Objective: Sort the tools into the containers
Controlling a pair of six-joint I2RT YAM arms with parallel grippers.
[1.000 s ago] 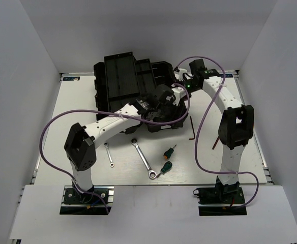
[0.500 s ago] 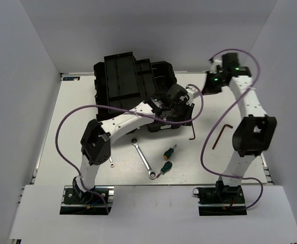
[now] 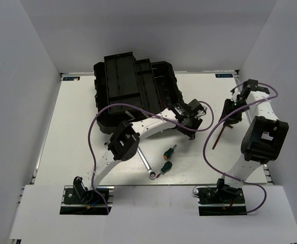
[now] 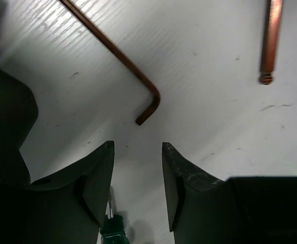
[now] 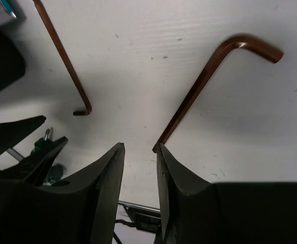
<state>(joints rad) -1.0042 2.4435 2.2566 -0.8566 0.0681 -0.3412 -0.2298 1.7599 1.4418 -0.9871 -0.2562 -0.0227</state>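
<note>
Little is being shown as sorted: the toolbox (image 3: 119,86) is being left at the back of the surface (image 3: 77,132), while the longer wrench (image 3: 148,168), both screwdrivers (image 3: 170,151) and two hex keys are lying out on it. The left arm (image 3: 153,124) is being stretched across to the right, its jaws being held spread and empty near the thin hex key (image 4: 113,51). The right jaws are being held slightly parted, pinching nothing, at the tip of the thicker hex key (image 5: 209,86).

Thin L-shaped hex key (image 4: 117,52) of coppery, satin-bright metal; white tabletop (image 4: 214,122) finely ridged and scuffed; large black toolbox (image 3: 120,84) in matt plastic; long wrench (image 3: 147,166) of shiny silver metal.
</note>
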